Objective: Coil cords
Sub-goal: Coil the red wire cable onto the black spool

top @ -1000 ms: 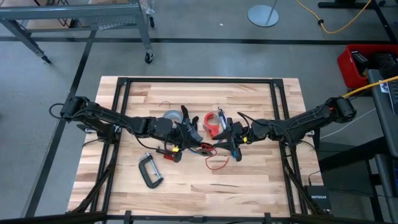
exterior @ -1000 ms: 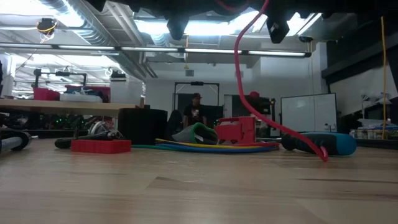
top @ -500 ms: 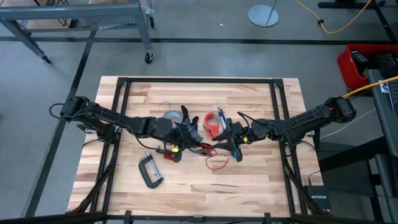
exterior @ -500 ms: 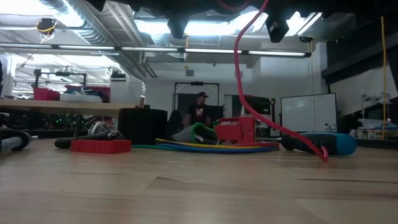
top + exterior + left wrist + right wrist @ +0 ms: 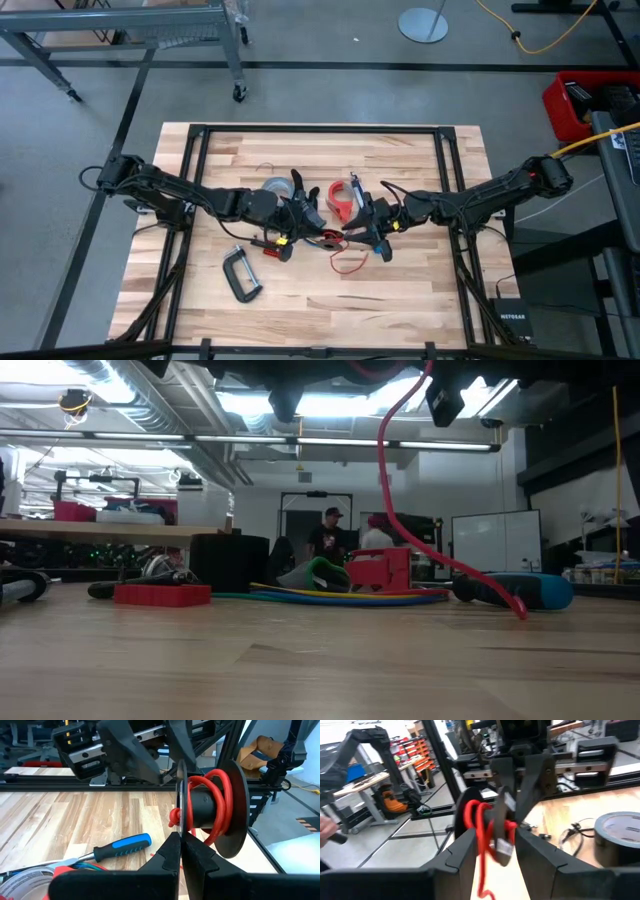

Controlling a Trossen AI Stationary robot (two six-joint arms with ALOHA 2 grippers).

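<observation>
Red cord (image 5: pixel 385 480), one, hangs near-vertical off a black spool (image 5: pixel 212 807) clamped by the left gripper (image 5: pixel 180 851); right gripper (image 5: pixel 495 851) straddles it, apart.

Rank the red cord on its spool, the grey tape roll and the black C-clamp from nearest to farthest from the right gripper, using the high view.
From the right gripper:
1. Red cord, at the gripper, trailing toward the table's near edge.
2. Grey tape roll, beyond the left gripper.
3. Black C-clamp, farthest, front left.
</observation>
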